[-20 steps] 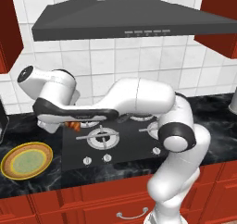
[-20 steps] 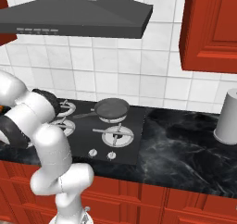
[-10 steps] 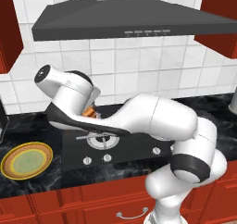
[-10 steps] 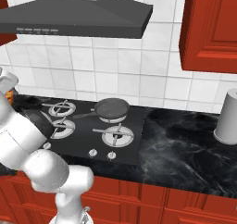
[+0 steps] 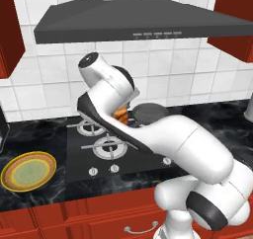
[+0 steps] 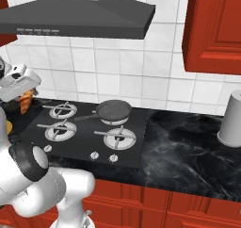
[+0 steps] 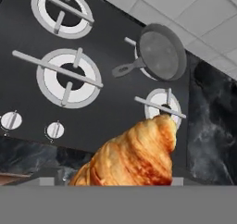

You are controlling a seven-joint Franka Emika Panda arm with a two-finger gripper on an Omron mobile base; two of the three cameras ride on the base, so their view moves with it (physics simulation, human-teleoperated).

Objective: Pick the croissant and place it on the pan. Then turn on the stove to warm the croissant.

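The gripper point(image 6: 23, 97) holds the croissant point(image 7: 134, 156) clamped, high above the stove's point(image 6: 89, 135) left burners; the pan point(image 6: 114, 110) sits far right. Released early, the pastry would miss it.

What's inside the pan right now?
Nothing: the pan shows a bare dark inside, sitting on the stove's far burner, which it mostly covers. The croissant is up in the claw, above the stove.

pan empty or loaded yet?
Empty. The pan sits bare on the back burner of the stove; the croissant is held in the air by the end effector.
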